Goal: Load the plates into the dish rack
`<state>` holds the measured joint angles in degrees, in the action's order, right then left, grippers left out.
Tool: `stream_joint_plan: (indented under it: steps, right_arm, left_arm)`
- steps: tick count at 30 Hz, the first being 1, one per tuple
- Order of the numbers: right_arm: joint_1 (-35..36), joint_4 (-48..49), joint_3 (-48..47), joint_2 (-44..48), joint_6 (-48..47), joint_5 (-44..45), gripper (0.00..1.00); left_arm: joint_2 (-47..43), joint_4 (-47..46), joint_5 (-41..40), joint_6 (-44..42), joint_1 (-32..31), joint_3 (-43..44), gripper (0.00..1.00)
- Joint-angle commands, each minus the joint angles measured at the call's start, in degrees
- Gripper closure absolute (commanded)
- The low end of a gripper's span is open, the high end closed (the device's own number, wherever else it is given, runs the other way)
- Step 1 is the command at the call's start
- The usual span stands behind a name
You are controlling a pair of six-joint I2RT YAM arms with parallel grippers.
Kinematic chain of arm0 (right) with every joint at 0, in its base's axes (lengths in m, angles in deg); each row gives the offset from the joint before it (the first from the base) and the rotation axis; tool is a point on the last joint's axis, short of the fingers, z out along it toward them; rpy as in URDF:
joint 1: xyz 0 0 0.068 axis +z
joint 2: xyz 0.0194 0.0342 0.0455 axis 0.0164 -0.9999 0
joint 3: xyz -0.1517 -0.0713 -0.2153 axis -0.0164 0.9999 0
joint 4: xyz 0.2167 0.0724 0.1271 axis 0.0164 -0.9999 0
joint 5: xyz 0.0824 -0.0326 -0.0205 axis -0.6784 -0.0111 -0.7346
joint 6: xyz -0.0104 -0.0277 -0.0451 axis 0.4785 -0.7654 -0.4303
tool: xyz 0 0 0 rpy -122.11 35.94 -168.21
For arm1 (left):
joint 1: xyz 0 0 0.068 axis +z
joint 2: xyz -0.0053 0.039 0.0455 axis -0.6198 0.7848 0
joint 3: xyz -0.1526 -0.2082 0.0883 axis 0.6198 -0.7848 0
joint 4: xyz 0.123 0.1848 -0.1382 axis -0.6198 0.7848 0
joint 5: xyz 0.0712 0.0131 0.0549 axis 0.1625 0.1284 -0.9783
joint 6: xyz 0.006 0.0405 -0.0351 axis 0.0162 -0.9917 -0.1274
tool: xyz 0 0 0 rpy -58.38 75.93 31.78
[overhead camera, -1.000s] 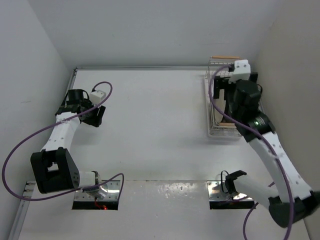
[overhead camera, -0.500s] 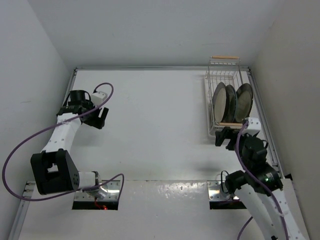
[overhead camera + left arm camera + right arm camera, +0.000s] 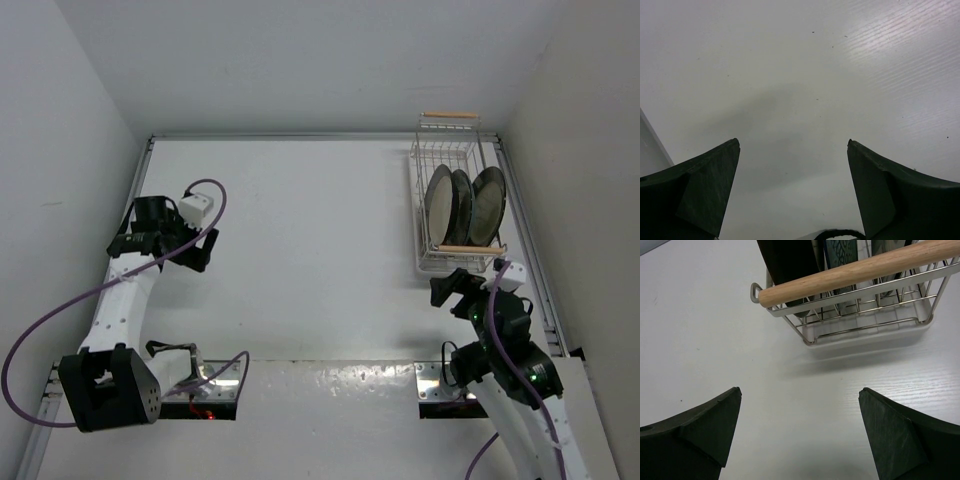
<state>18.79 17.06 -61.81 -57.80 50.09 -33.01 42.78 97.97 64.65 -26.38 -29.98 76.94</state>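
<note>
Three plates stand on edge in the near half of the white wire dish rack (image 3: 449,117) at the back right: a left plate (image 3: 438,205), a middle plate (image 3: 462,205) and a right plate (image 3: 489,203). My right gripper (image 3: 455,291) hangs just in front of the rack's near wooden handle (image 3: 855,272), open and empty. In the right wrist view the plates' dark lower edges (image 3: 790,260) show behind that handle, beyond the right gripper (image 3: 800,392). My left gripper (image 3: 160,252) is at the far left, open over bare table, as the left wrist view of the gripper (image 3: 793,145) confirms.
White walls close in the table on the left, back and right. The rack sits close to the right wall, its far half without plates. A purple cable (image 3: 60,310) loops off the left arm. Metal base plates (image 3: 200,385) lie at the near edge.
My right arm has pulled back from over the rack toward the near edge, uncovering the standing plates. My left gripper has opened wider and shifted slightly nearer.
</note>
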Motion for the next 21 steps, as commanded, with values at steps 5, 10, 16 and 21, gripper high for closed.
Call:
stream_joint_plan:
  steps: [5,10,16,21]
  right_arm:
    - [0.1,-0.1,0.1,1.4,1.7,0.5,0.01]
    - [0.1,0.0,0.2,1.2,1.6,1.2,0.01]
    - [0.1,0.0,0.3,0.9,1.3,1.3,0.01]
    - [0.1,-0.1,0.0,0.5,1.5,2.1,0.01]
  left_arm:
    - [-1.3,0.0,0.4,-0.6,-0.5,-0.6,0.07]
    - [-1.3,0.0,1.4,-0.6,-0.5,-0.6,0.06]
    - [-1.3,0.0,0.9,-0.6,-0.5,-0.6,0.06]
    - [-1.3,0.0,0.9,-0.6,-0.5,-0.6,0.06]
